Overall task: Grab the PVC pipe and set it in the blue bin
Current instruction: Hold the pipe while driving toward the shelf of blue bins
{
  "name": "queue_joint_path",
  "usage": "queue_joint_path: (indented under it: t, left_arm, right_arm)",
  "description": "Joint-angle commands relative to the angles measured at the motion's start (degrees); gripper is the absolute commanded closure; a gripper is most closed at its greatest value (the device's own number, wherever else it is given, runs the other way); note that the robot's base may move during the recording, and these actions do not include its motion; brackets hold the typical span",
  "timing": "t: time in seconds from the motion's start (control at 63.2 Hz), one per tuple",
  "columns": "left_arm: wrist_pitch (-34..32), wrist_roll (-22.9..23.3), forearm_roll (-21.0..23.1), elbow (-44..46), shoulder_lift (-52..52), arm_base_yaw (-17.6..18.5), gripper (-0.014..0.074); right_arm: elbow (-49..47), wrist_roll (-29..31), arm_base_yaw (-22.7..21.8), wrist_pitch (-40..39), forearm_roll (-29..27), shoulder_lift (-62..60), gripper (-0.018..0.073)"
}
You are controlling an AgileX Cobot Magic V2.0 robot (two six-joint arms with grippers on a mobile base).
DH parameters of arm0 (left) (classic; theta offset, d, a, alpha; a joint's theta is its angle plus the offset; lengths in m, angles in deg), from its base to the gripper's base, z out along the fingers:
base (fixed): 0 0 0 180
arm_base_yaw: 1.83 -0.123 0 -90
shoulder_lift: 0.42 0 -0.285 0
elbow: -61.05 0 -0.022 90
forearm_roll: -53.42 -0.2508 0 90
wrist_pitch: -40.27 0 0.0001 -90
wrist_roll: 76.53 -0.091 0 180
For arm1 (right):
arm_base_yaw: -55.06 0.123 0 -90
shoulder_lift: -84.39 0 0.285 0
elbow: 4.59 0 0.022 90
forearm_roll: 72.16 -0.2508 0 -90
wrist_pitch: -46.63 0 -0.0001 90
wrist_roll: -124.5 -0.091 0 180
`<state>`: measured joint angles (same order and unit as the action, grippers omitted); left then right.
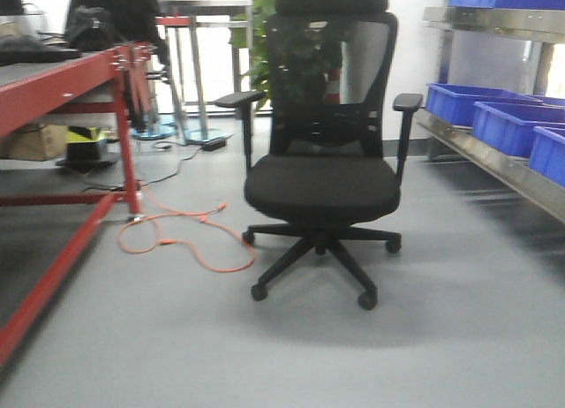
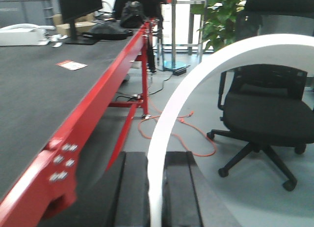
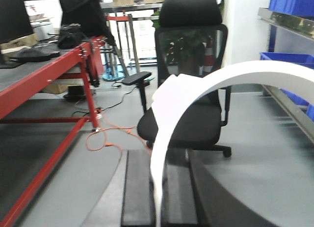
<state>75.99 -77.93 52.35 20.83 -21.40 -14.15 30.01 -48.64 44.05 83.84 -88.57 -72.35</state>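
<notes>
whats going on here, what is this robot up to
The two-armed robot is carrying white curved plastic. The left gripper is closed on a PVC pipe, and the right gripper grips a second white curved piece. Both are held in the air, not yet over a bin. The blue bins sit on a shelf off to the right, an office chair stands ahead, and a red table runs along the other side.

The left tool and the right tool are each held pointing forward, black fingers set close together; the gap between them is hidden.
</notes>
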Motion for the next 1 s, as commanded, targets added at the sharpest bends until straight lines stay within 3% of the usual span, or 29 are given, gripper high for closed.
queue_joint_path:
  t: [0.0, 0.982]
  left_arm:
    - [-1.32, 0.13, 0.33, 0.09, 0.23, -0.13, 0.0707]
    - [-1.32, 0.13, 0.33, 0.09, 0.23, -0.13, 0.0707]
  right_arm:
    - [0.09, 0.13, 0.2, -1.25, 0.16, -0.07, 0.0727]
    - [0.09, 0.13, 0.2, -1.25, 0.16, -0.07, 0.0727]
